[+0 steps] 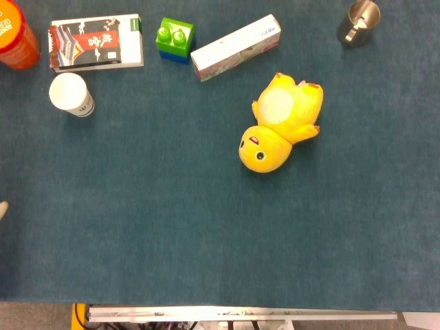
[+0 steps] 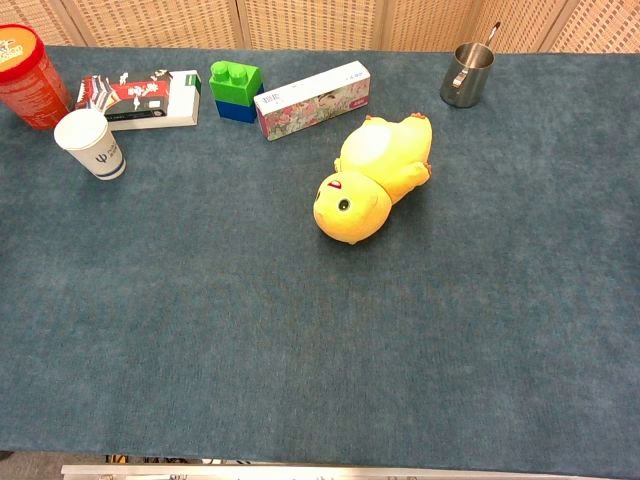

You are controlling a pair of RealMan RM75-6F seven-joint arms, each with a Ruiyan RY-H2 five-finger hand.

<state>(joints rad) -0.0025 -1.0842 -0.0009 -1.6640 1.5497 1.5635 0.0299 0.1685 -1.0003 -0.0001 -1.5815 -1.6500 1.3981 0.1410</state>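
Well clear of any fingers, yellow plush duck (image 1: pixel 280 124) on its back

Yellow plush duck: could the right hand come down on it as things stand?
Probably yes. The yellow plush duck lies on its back on open blue cloth, apart from the long carton and the steel cup. The right hand is not in view, so reach itself is unconfirmed.

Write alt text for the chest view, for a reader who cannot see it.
A yellow plush duck lies on its back near the middle of a dark teal cloth-covered table. Along the far edge, left to right: a red cylindrical canister, white paper cup, red-and-white printed box, green-and-blue toy brick, long white floral carton, steel mug. No hand shows.
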